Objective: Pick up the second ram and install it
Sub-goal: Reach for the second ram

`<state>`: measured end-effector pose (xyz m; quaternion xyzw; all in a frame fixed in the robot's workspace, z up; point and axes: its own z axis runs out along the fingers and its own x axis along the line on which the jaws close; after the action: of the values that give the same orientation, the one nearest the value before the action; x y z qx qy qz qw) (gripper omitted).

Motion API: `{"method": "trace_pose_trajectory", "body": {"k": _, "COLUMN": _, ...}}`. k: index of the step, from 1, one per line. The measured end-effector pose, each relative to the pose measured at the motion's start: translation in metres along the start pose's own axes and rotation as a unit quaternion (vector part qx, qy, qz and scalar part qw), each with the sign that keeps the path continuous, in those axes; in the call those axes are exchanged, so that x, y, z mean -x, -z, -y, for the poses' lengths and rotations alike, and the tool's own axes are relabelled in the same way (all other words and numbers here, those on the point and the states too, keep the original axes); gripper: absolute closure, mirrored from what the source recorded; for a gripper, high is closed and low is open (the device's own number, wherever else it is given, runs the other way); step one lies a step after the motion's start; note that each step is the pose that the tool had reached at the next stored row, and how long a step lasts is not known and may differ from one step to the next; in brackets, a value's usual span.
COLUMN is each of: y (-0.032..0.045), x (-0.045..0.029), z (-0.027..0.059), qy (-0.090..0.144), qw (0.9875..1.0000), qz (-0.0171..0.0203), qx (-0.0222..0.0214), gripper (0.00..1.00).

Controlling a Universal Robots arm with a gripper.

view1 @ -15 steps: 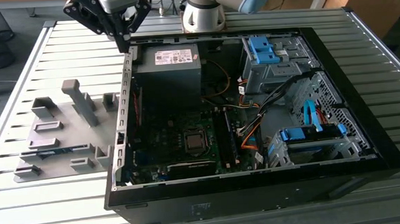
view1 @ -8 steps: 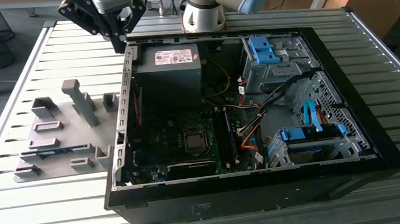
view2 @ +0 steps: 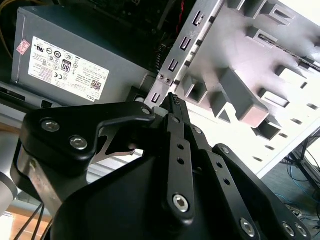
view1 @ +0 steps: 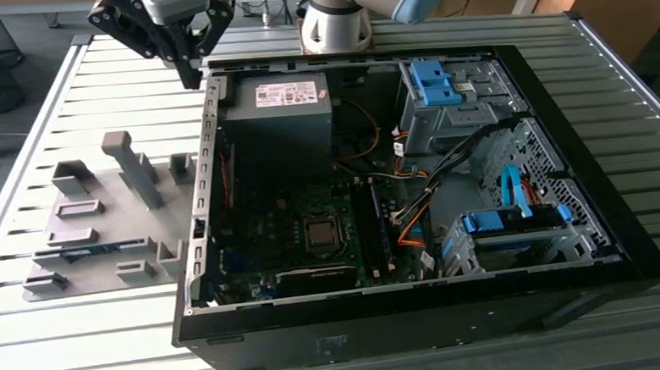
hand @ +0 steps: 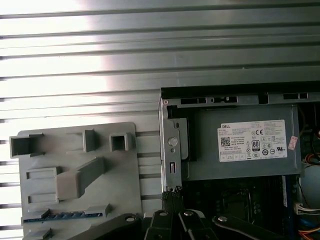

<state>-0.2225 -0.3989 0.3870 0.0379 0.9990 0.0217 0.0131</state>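
Observation:
The second ram point(view1: 96, 248) is a thin blue-green stick lying on edge in a slot of the grey holder plate point(view1: 112, 226), at the exterior view's left beside the open computer case point(view1: 427, 299). The first wrist view shows the ram point(hand: 65, 216) near the plate's point(hand: 120, 190) lower corner. My gripper point(view1: 192, 73) hangs above the table at the case's far left corner, well apart from the ram. Its black fingers meet at the tips in both wrist views point(view2: 172, 100) point(hand: 172, 192), shut with nothing between them. The long black slots point(view1: 368, 225) lie on the motherboard.
A grey power supply point(view1: 275, 111) fills the case's far left part. Blue drive brackets point(view1: 438, 82) and cable bundles point(view1: 422, 206) sit at the exterior view's right. Upright grey blocks point(view1: 137, 170) rise from the holder plate. The slatted metal table point(view1: 89, 333) surrounds everything.

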Motion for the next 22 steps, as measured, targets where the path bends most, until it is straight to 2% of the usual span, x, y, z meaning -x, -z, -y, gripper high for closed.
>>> {"method": "trace_pose_trajectory", "body": {"k": 22, "y": -0.0014, "x": -0.0205, "z": 0.0016, "qy": 0.000, "qw": 1.0000, "qz": 0.0000, "qx": 0.0000, "gripper": 0.90}}
